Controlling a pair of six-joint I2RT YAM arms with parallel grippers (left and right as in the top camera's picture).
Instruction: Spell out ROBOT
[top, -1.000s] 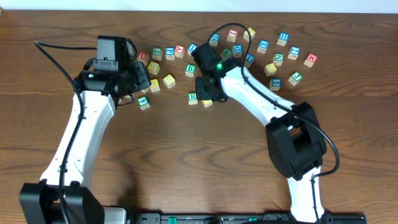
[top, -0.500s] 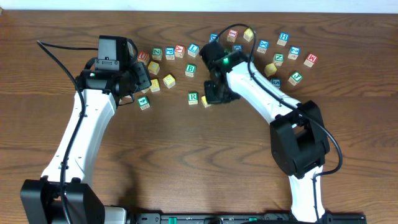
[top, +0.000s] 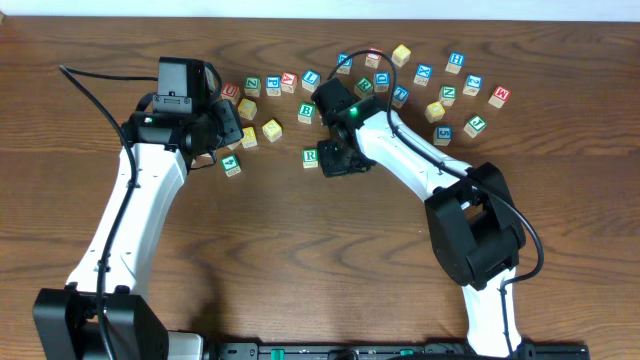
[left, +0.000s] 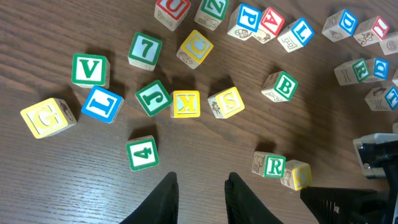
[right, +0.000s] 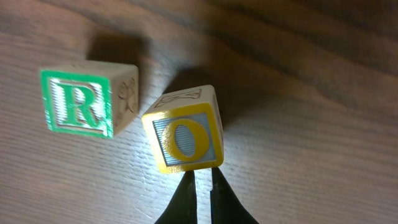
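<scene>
The green-lettered R cube (right: 81, 102) lies flat on the table. Just to its right is a cube with a yellow O on its top face (right: 185, 138), turned slightly askew and almost touching the R. My right gripper (right: 202, 177) is shut, with its tips against the O cube's near edge and nothing between them. In the overhead view it (top: 337, 160) hangs over the O cube and hides it, right of the R (top: 311, 156). The green B cube (left: 283, 86) sits further back. My left gripper (left: 202, 180) is open and empty, above the cubes left of the R (left: 273, 165).
Several other letter and number cubes are scattered near the left gripper, among them a green 4 (left: 142, 154), a yellow K (left: 185, 104) and a yellow S (left: 226, 102). More cubes (top: 457, 95) lie across the back right of the table.
The right gripper swung slightly right, then came back left over the yellow O cube, which the overhead view no longer shows. The left arm has not moved.
</scene>
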